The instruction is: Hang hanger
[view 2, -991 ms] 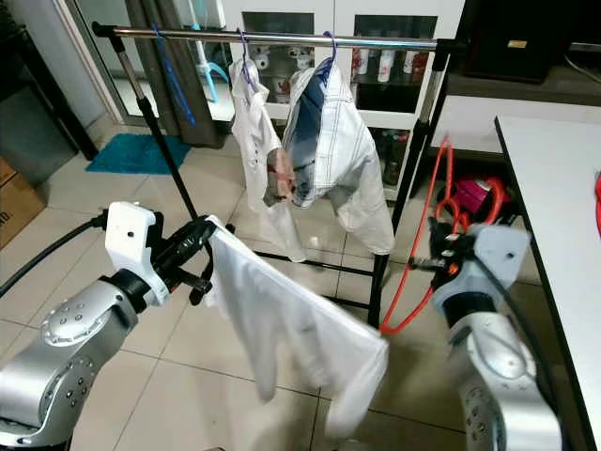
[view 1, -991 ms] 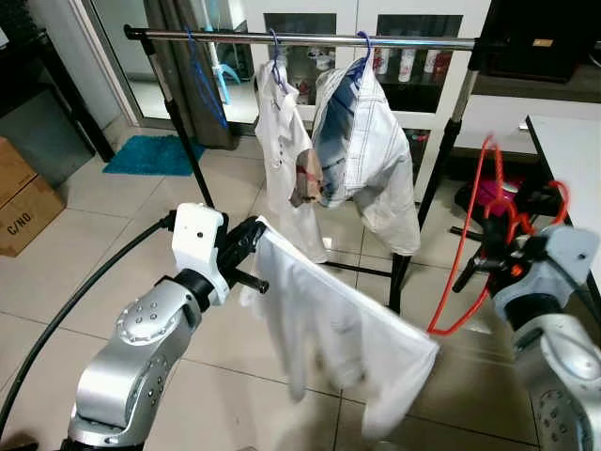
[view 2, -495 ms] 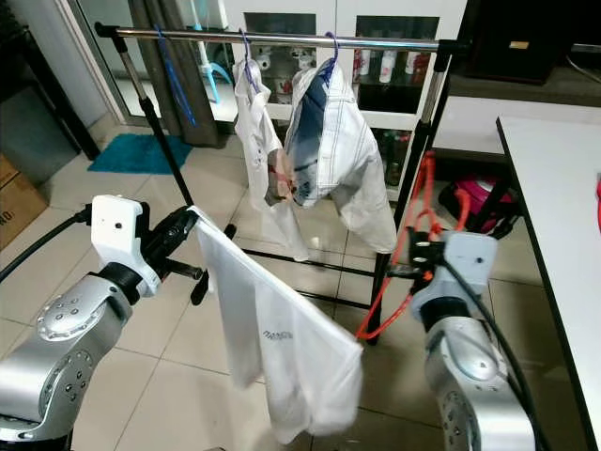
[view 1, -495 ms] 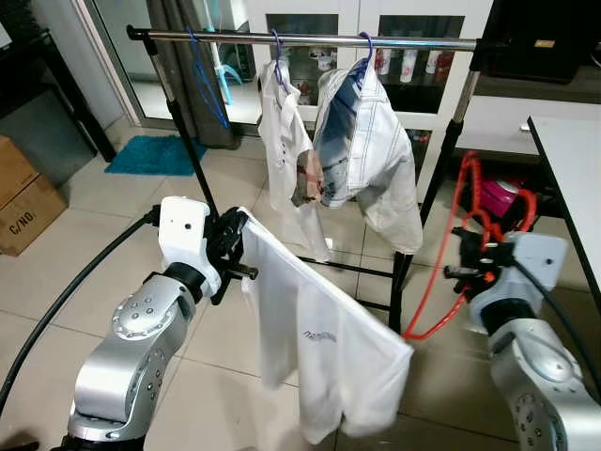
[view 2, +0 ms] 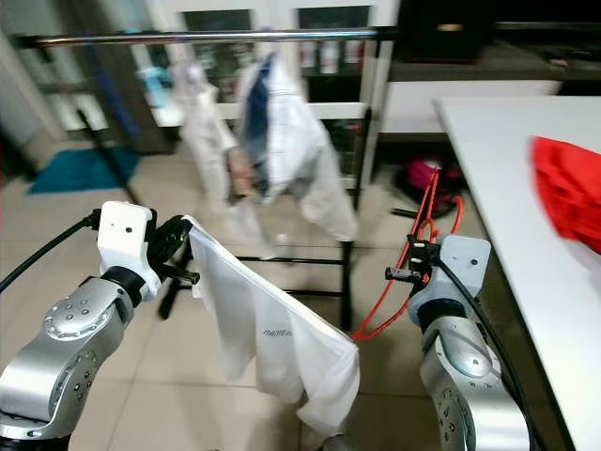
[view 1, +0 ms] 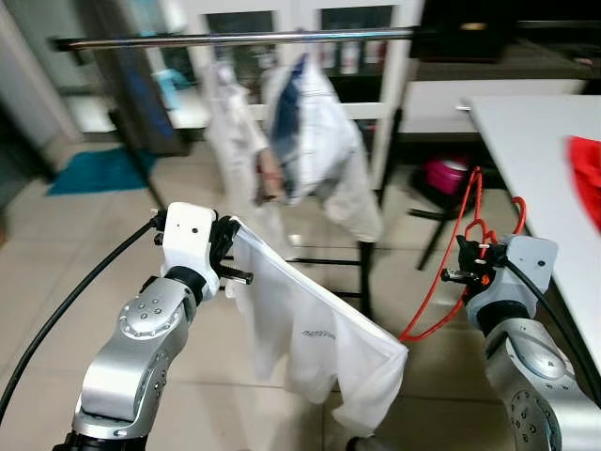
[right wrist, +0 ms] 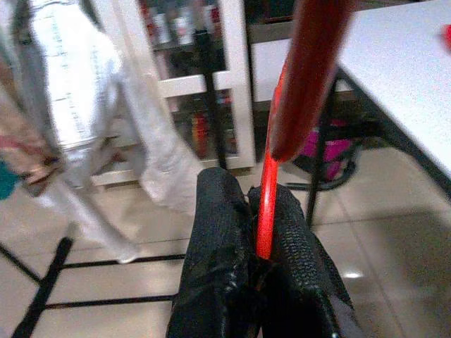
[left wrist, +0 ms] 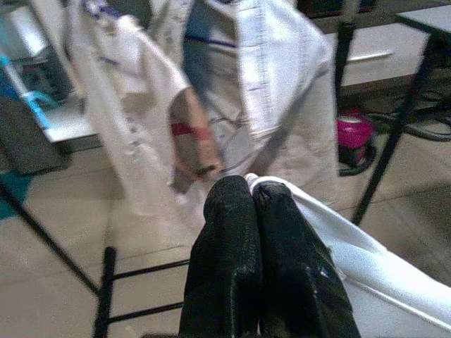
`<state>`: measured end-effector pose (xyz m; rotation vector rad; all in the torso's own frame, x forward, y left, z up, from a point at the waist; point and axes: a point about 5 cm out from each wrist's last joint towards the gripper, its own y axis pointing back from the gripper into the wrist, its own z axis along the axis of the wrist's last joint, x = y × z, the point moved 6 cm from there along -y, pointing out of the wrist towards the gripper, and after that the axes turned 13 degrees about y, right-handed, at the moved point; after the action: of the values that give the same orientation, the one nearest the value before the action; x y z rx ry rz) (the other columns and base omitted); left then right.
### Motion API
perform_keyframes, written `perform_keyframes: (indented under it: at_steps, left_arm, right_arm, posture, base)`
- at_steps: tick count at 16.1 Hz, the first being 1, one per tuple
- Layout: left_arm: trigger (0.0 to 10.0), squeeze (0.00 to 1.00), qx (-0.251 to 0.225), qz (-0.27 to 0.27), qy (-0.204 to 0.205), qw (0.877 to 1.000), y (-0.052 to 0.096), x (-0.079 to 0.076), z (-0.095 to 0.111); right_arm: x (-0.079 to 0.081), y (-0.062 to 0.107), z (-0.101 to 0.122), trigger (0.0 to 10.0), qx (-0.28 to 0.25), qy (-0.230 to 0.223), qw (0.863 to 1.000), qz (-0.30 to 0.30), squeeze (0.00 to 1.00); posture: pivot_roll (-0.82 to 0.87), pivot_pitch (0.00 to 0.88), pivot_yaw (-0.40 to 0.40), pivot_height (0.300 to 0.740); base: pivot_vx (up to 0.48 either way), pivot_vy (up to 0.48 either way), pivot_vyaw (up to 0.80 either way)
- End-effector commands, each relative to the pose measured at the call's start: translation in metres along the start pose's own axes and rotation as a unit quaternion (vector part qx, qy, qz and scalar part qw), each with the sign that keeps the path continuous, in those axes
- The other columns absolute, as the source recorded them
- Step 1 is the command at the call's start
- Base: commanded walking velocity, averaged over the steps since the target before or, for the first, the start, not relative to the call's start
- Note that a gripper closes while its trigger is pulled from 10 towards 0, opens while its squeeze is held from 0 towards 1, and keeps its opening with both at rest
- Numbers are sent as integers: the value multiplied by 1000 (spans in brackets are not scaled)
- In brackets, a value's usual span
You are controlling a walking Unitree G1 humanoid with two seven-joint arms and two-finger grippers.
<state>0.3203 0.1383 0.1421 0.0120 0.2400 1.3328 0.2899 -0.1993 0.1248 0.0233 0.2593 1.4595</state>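
Note:
A white shirt [view 1: 315, 329] hangs stretched between my two arms in front of me. My left gripper [view 1: 228, 242] is shut on its upper left edge, and the wrist view has the cloth [left wrist: 338, 246] pinched at the fingertips [left wrist: 243, 193]. A red hanger [view 1: 449, 282] runs into the shirt's lower right corner. My right gripper [view 1: 467, 266] is shut on that hanger, with the red wire [right wrist: 266, 211] clamped between its fingers [right wrist: 218, 204]. Behind stands a clothes rack with a steel rail [view 1: 235, 38], carrying white garments [view 1: 310, 141] on hangers.
A white table [view 2: 498, 178] on the right holds a red cloth [view 2: 568, 183]. The rack's black legs [view 1: 362, 258] and crossbar stand on the tiled floor just beyond the shirt. A pink object [view 1: 443, 176] lies under the table. A teal mat [view 1: 89, 172] lies at left.
The camera has swung right, so the rack shifted left and the table with the red cloth came in. Both grippers keep their hold; the shirt hangs lower and swings.

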Motion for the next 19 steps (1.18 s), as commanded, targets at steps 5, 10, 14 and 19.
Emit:
perform_keyframes:
  at_steps: [5,10,14,19]
  left_arm:
    - [10000,0,-1,22,-3,1000,0,12,5]
    - [10000,0,4,17,-9,1000,0,9,3]
    - [10000,0,5,15,-14,1000,-2,9,3]
    - [10000,0,6,12,-17,1000,-4,8,4]
  right_arm:
    - [2,0,1,10000,3,10,1000,0,0]
    - [2,-2,4,10000,0,14,1000,3,0]
    - [4,-2,5,10000,-2,15,1000,4,0]
    - [-2,-3,5,10000,-2,70,997,-10,0]
  posture:
    - [-170,32,80,740]
    - [-169,31,77,740]
    - [-172,34,80,740]
    - [-172,34,83,740]
  base:
    - [0,0,-480]
    - [0,0,-480]
    - [0,0,-800]
    - [0,0,-320]
